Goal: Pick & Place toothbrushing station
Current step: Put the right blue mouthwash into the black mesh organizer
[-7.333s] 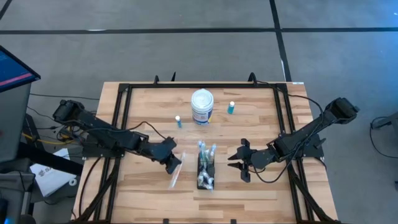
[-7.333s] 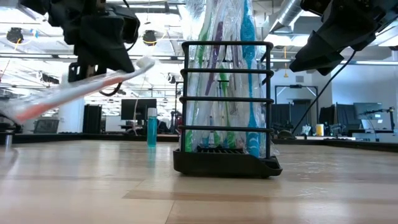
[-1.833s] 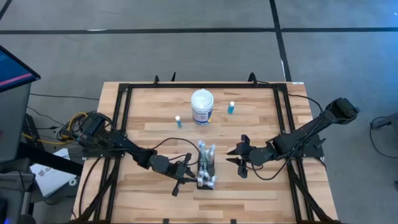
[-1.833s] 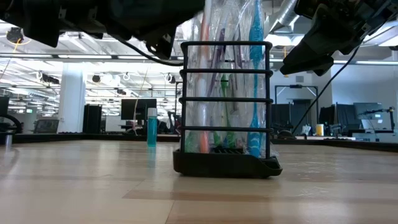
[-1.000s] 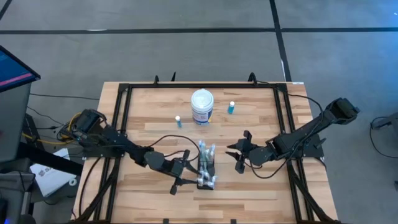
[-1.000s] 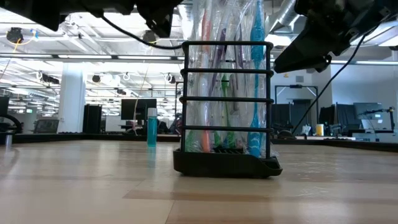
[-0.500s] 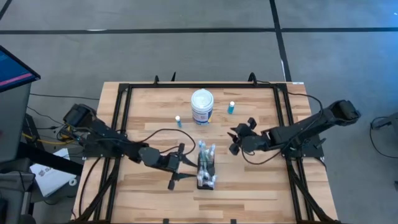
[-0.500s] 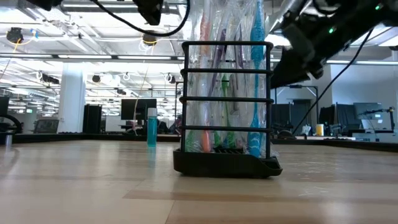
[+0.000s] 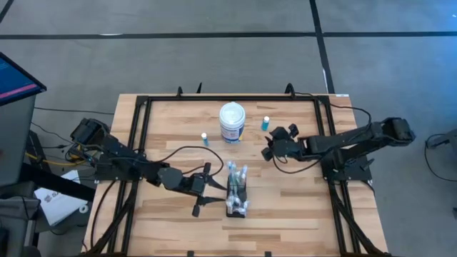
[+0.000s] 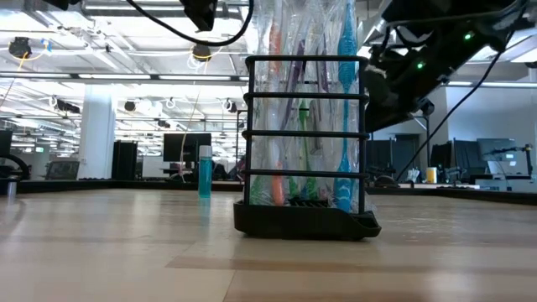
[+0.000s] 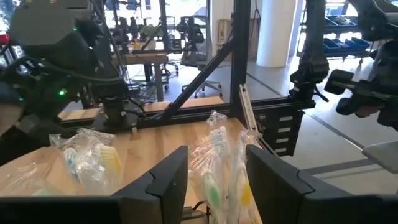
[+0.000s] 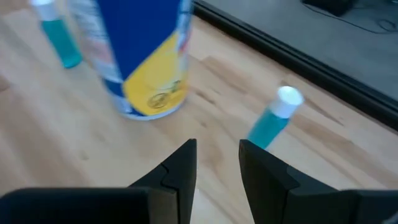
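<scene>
The toothbrushing station (image 9: 235,196), a black slotted holder (image 10: 306,214), stands on its base near the table's middle. Several wrapped toothbrushes (image 10: 294,50) stand upright in it. My left gripper (image 9: 209,188) hovers open just left of the holder, pointing level at it; in the left wrist view the wrapped brush heads (image 11: 217,155) show beyond its gap (image 11: 217,183). My right gripper (image 9: 270,148) is open at the far right of the holder, slanting down over bare wood (image 12: 217,158), near a small teal bottle (image 12: 273,121).
A white tub with a blue label (image 9: 233,122) stands at the far middle, with one small teal bottle (image 9: 265,123) to its right and another (image 9: 204,138) to its left. A black frame (image 9: 143,107) borders the table. Bare wood lies along the near edge.
My right gripper has swung from beside the holder toward the table's far edge, tipping down, and now stands near the tub and the right teal bottle. My left gripper has risen a little beside the holder. The holder has stayed put, and the orange wrapped brush my left gripper held now stands in it.
</scene>
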